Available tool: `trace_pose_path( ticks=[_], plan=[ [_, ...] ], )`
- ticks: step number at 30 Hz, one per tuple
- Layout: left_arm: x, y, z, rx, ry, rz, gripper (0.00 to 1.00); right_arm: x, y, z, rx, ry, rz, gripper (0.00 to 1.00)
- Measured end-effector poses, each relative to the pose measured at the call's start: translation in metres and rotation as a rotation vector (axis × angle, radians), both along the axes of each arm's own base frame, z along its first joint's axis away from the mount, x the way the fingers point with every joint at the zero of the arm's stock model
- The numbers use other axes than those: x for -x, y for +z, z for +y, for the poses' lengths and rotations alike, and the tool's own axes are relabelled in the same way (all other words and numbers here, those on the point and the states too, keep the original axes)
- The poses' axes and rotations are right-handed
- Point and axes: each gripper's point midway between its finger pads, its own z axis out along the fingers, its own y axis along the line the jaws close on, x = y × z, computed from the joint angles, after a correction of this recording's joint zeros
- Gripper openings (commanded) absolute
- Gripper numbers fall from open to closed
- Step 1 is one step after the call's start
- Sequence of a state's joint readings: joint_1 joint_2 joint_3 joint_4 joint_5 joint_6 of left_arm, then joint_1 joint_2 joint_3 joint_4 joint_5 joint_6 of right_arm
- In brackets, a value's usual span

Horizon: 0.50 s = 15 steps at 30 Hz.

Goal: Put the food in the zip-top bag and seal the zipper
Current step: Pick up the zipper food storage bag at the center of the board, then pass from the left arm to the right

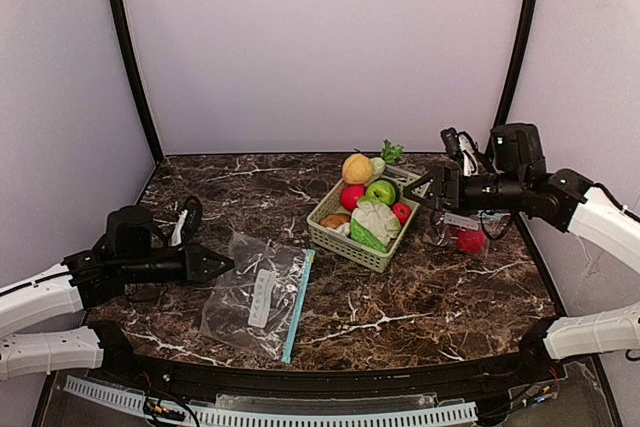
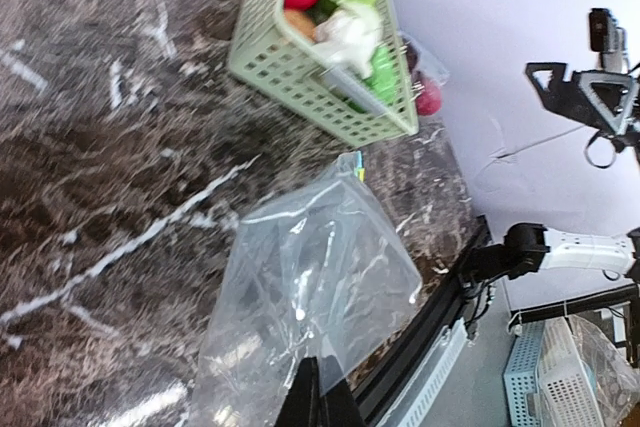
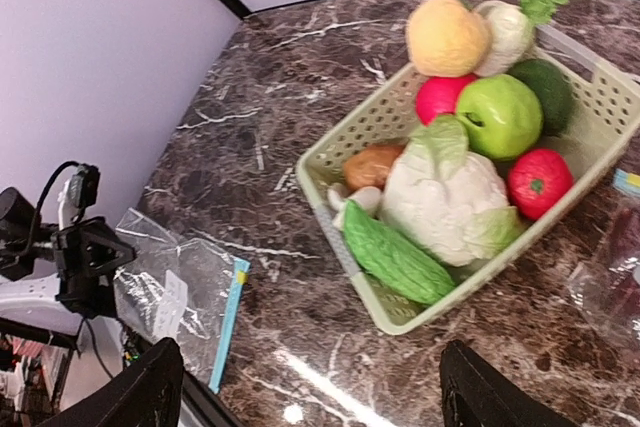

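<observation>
A pale green lattice basket [image 1: 345, 239] sits on the dark marbled surface [image 1: 450, 297], right of centre and toward the far edge, and most of the food [image 1: 375, 219] is in it. It holds a white cauliflower with green leaves [image 3: 440, 192], a ridged green vegetable [image 3: 395, 259] lying against the basket's near wall, a green apple [image 3: 498, 115], a pink-red ball [image 3: 443, 97], a small red fruit [image 3: 540, 182], a brown piece [image 3: 372, 165] and a dark green fruit [image 3: 545, 92]. A pale orange fruit [image 3: 447, 35] and a white root with leafy top [image 3: 510, 32] are heaped at its far end. The zip-top bag [image 1: 255, 292] lies flat and clear toward the near left corner of the surface, close beside the basket, with its blue zipper strip [image 1: 298, 305] along the side facing the basket. The left hand [image 1: 222, 265] is at the bag's left edge, jaws closed on the film; in the left wrist view the plastic rises to the pinched fingertips [image 2: 315, 397]. The right hand [image 1: 425, 187] hangs open just beside the basket's right end, holding nothing, its two fingers [image 3: 150, 387] spread wide. A second clear bag with something red inside [image 1: 470, 239] lies near the right edge.
</observation>
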<state>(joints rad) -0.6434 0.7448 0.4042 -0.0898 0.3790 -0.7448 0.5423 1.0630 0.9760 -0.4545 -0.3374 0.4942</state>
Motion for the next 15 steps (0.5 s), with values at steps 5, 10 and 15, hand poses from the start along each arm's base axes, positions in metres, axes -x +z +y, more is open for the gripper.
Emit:
trace_pose_path(
  ticks=[5,10,15],
  plan=[
    [-0.009,0.062,-0.018,0.145,-0.060,-0.174,0.01,0.023,0.023,0.040,-0.147,0.118,-0.053,0.84],
    [-0.014,0.108,-0.028,0.263,-0.086,-0.301,0.01,0.043,0.031,0.074,-0.237,0.233,-0.097,0.70],
    [-0.017,0.136,-0.032,0.359,-0.085,-0.365,0.01,0.047,0.043,0.092,-0.295,0.293,-0.145,0.60]
  ],
)
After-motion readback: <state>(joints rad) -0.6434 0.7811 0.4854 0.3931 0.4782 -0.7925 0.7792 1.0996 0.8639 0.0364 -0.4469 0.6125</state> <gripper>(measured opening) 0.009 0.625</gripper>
